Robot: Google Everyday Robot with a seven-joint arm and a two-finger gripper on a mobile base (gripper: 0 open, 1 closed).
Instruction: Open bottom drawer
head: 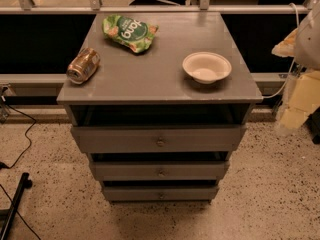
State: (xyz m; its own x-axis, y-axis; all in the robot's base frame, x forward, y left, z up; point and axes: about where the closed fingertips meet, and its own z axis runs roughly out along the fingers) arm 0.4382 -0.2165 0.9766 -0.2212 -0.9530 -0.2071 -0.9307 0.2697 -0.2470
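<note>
Your gripper [299, 98] sits at the frame's right edge, fully open, well apart from the narrow grey wooden bottom drawer [160, 193], lower centre.

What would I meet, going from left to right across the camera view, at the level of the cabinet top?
Can → green snack bag → white bowl → robot's hand, beside the cabinet at the right edge.
</note>
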